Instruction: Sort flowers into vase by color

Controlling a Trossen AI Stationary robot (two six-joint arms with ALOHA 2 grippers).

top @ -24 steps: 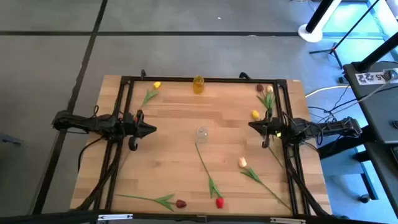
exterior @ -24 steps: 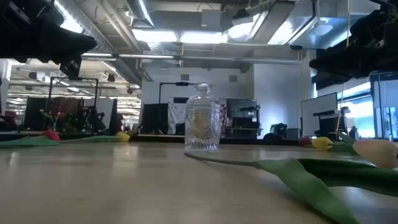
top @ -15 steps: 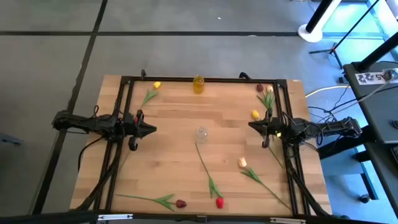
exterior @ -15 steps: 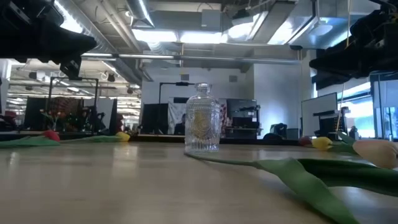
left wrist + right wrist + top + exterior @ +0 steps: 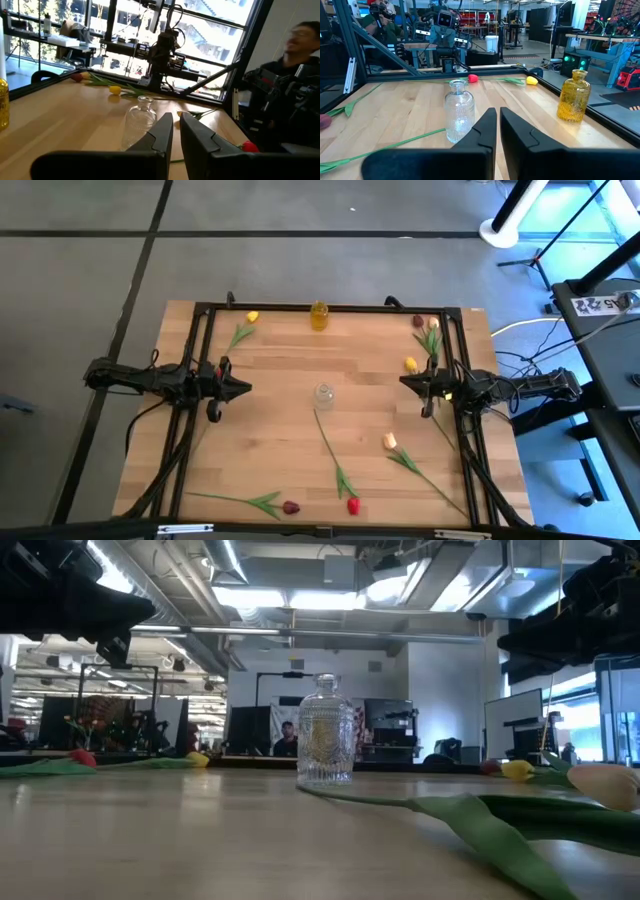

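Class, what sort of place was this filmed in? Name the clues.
Probably a robotics lab or workshop: a wooden table in a black frame, workbenches with equipment behind, exposed ceiling ducts.

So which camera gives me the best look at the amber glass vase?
The right wrist view: the amber ribbed glass vase stands whole and close, at the table's edge. The high view shows it only as a small top-down spot. The left wrist view catches just a sliver. The low view doesn't clearly show it.
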